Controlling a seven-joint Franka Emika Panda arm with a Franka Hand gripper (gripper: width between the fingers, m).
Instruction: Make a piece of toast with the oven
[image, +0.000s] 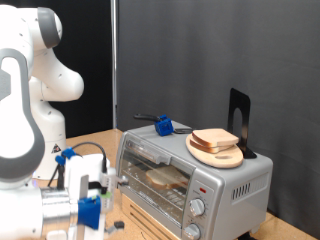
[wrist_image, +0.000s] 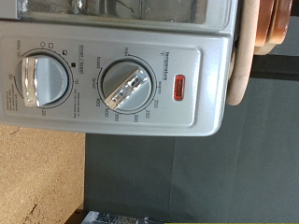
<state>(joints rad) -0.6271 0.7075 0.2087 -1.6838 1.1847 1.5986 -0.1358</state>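
The silver-grey oven (image: 225, 180) stands on the wooden table at the exterior view's right. Two pale bread slices with brown crusts lie stacked on a round wooden plate (image: 225, 157) on top of the oven. A pale flat shape (image: 165, 180) shows on the rack inside; I cannot tell what it is. My gripper (image: 100, 195), with grey, dark-tipped fingers, hangs just to the left of the oven's front, apart from it, with nothing seen in it. The wrist view shows the control panel close up, with two round knobs (wrist_image: 126, 86) (wrist_image: 35, 79) and a lit red lamp (wrist_image: 177, 87). No fingers show there.
A blue-headed tool with a black handle (image: 162, 125) lies on the oven's top at the back. A black upright stand (image: 238, 120) rises behind the plate. The plate's rim (wrist_image: 240, 65) shows in the wrist view. Dark curtains close the back.
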